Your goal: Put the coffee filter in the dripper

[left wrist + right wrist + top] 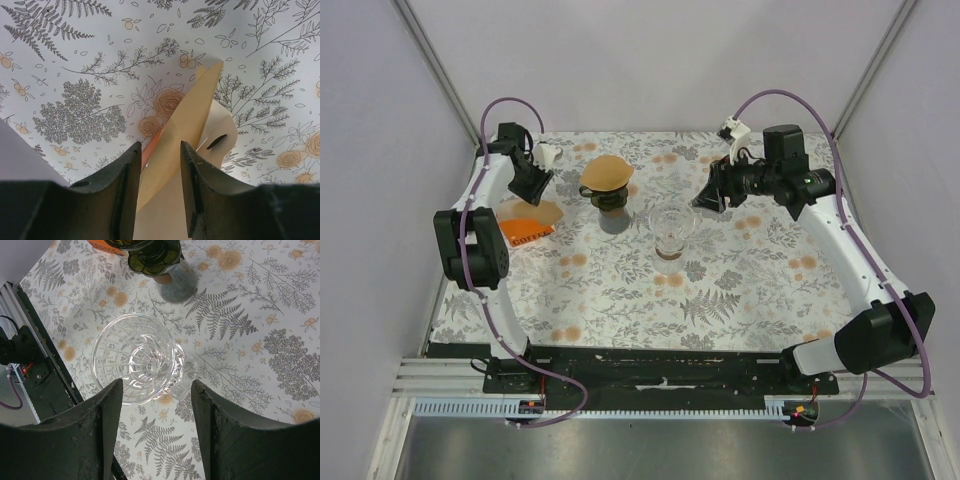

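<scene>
A clear glass dripper stands mid-table and shows in the right wrist view. A tan paper filter rises from a cream and orange filter pack at the left; the pack also shows in the left wrist view. My left gripper hangs over the pack, its jaws apart on either side of the filter. My right gripper is open and empty, just right of the glass dripper.
A dark green dripper with a brown filter in it stands on a grey base, left of the glass dripper; it also shows in the right wrist view. The floral cloth covers the table.
</scene>
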You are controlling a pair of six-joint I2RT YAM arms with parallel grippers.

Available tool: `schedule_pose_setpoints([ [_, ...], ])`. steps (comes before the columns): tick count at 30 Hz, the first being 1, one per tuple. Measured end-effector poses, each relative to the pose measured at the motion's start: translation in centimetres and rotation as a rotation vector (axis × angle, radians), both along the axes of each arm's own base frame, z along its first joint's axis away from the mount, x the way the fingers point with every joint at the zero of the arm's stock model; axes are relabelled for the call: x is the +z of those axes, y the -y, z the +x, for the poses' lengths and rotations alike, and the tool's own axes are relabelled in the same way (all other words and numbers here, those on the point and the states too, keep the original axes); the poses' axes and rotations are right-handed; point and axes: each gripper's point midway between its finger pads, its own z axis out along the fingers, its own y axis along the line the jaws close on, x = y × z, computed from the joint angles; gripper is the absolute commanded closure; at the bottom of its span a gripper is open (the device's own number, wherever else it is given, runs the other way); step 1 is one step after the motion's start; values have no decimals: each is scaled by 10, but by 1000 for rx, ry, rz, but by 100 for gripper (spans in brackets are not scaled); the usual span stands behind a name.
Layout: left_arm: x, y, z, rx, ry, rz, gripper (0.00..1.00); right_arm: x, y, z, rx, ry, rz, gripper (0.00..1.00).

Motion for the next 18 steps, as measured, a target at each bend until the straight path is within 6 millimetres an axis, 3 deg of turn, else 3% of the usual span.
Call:
schedule_pose_setpoints([
  [4,-1,0,-1,-1,-4,0,57,-4,0,1,2,-13,-2,36],
  [6,-1,0,-1,-2,-6,0,48,-5,0,1,2,-16,-4,36],
  [11,-7,0,-1,-9,-20,3,36,-5,0,0,7,-19,-5,36],
  [18,-11,-1,1,-9,-39,3,35,-7,0,-1,8,-24,-7,36],
])
